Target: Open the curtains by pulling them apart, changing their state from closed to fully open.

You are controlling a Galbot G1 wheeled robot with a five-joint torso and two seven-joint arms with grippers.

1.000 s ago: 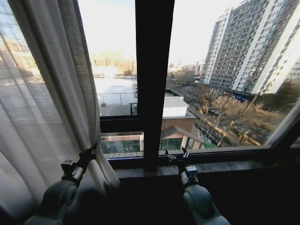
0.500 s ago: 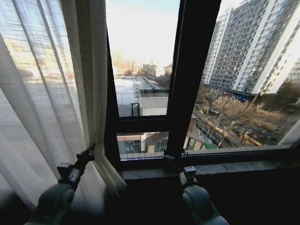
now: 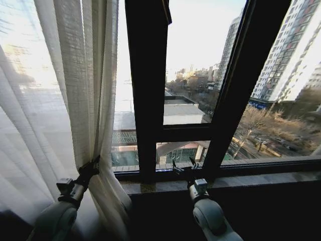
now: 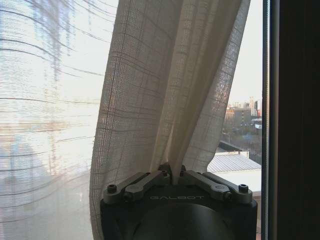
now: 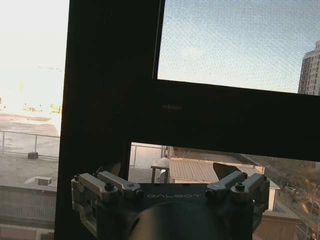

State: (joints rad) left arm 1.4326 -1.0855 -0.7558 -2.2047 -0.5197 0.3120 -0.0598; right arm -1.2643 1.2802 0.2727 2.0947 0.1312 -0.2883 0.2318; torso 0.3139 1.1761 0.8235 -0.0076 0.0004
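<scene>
At your left, the left claw (image 3: 92,165) is pinched on a gathered fold of the curtains (image 3: 75,100), which hang bunched against the left side of the window frame (image 3: 145,90). Your right claw (image 3: 183,165) hovers spread and empty just above the windowsill (image 3: 251,178).

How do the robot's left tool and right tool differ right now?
The left tool is shut on the curtain, pinching a gathered fold; the right tool is open and holds nothing. In the head view the left tool sits against the fabric at the curtain's edge, while the right tool hangs before the dark window frame above the sill. Both point toward the window.
</scene>
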